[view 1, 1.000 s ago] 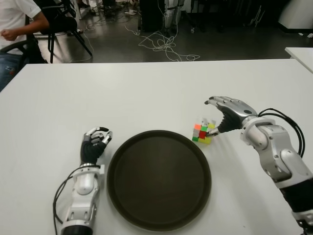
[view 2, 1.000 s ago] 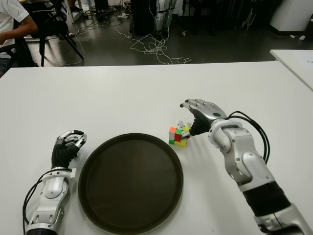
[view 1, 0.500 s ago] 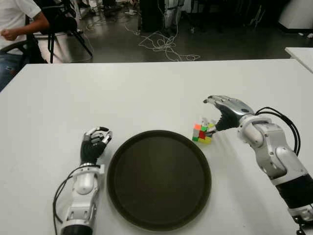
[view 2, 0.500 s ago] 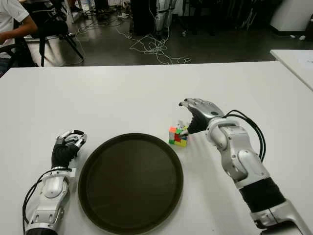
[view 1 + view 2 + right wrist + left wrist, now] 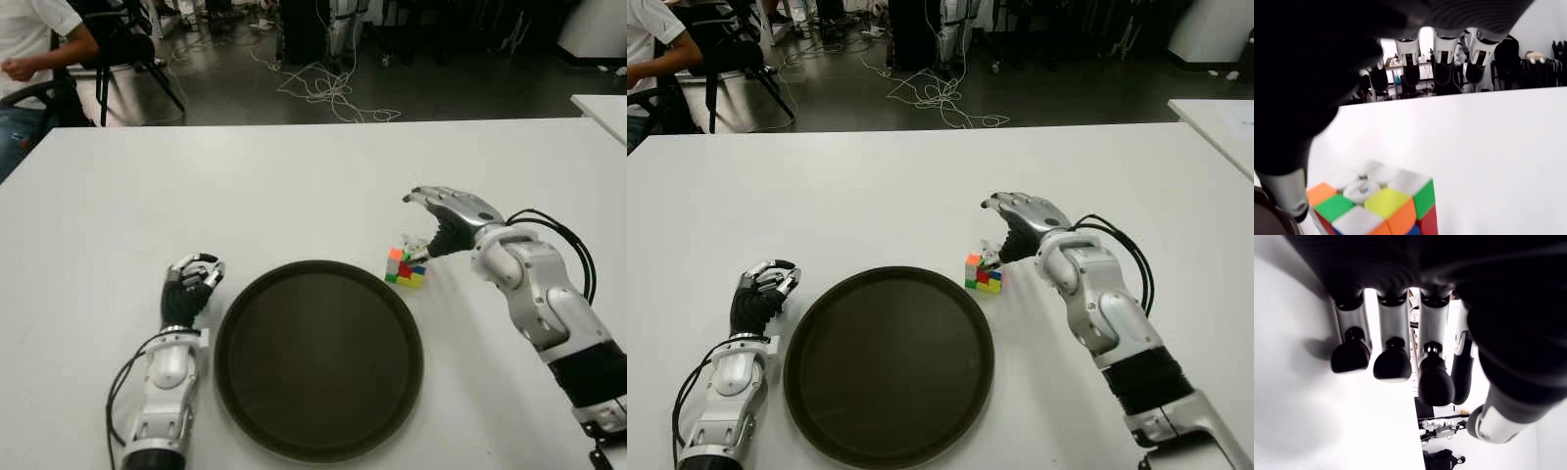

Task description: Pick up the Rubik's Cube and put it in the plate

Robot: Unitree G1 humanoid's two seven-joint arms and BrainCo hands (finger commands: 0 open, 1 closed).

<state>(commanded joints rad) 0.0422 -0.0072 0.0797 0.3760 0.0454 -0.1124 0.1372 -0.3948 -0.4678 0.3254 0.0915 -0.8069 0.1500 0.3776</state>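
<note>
Here the Rubik's Cube [image 5: 406, 266] sits on the white counter [image 5: 294, 186] just outside the dark plate [image 5: 318, 357], right hand [image 5: 446, 217] over it, fingers [image 5: 1442, 56] spread; left hand [image 5: 191, 284] curled beside the plate.

The multicoloured Rubik's Cube [image 5: 406, 267] sits flat on the white counter [image 5: 294, 186], just beside the round dark plate [image 5: 318, 357], at its far right rim.

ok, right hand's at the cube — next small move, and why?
Probably lower the right hand a little and close its fingers around the multicoloured Rubik's Cube. The cube sits on the white table just outside the round dark plate's rim. In the right wrist view the fingers are spread above it, gripping nothing. The left hand shows left of the plate.
</note>
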